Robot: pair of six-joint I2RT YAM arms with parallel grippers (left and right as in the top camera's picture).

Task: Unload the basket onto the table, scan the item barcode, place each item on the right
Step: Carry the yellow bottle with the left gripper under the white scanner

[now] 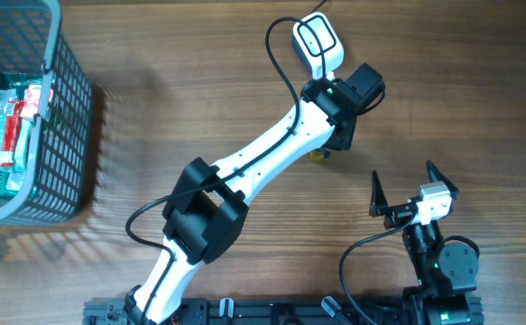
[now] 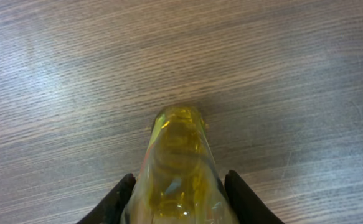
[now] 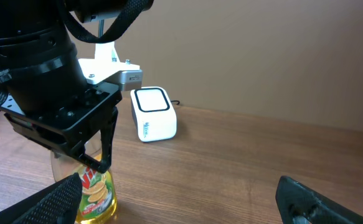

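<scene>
Basket [image 1: 64,117], well left of left gripper [image 2: 180,180]: packets [image 1: 14,126] inside, print unreadable. Yellow bottle [image 2: 178,143] upright between its fingers; gripped or merely flanked, cannot tell. Label red-green, text illegible. Scanner [image 3: 153,115] just beyond; side lettering too small. Right gripper [image 1: 402,173] wide open, empty.
</scene>
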